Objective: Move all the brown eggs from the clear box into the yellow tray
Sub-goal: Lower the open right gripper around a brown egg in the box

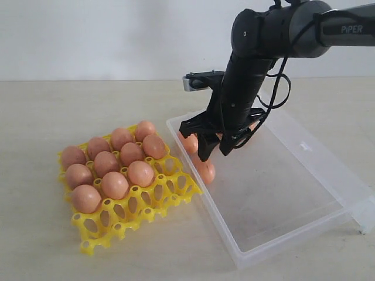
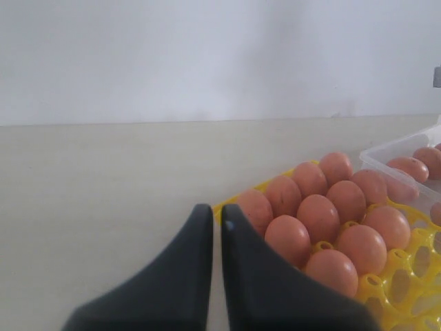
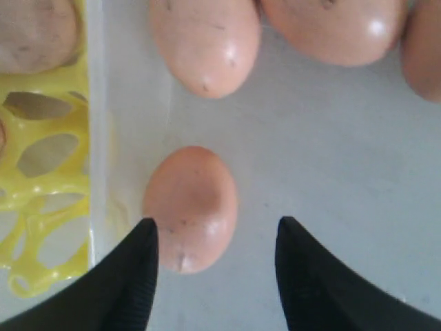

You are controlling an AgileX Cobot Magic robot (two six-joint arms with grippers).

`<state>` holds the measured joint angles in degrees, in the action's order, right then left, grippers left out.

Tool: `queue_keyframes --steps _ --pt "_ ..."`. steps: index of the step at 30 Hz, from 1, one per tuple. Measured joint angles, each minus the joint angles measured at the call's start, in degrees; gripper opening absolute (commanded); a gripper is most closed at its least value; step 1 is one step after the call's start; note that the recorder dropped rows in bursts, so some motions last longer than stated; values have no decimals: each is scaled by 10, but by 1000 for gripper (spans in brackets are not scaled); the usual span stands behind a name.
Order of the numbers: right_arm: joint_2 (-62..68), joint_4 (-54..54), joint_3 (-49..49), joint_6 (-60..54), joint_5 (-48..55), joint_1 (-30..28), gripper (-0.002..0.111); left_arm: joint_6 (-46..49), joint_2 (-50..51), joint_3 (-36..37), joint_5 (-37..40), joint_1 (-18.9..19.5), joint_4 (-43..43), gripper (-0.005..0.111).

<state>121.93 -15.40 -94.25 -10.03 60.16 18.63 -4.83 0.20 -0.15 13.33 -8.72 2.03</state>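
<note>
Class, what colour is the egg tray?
The tray is bright yellow, clearest in the exterior view.

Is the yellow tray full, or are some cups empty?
Partly full. In the exterior view, brown eggs fill most cups of the yellow tray, but the cups along its near edge are empty.

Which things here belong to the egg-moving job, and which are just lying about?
Job: brown eggs; clear box; yellow tray; right gripper, jaws open near one of them.
Just there: table; wall; left gripper, shut above the table.
</note>
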Motion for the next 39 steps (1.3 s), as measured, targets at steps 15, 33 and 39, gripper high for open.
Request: queue_keyframes --steps 15,33,39 --pt "9 -22 0 -30 -40 0 45 0 0 0 0 0 0 4" --pt "60 -28 -3 -29 -39 0 15 0 0 0 0 0 0 4" --pt "60 -28 -3 -47 -39 0 0 0 0 0 0 0 0 4"
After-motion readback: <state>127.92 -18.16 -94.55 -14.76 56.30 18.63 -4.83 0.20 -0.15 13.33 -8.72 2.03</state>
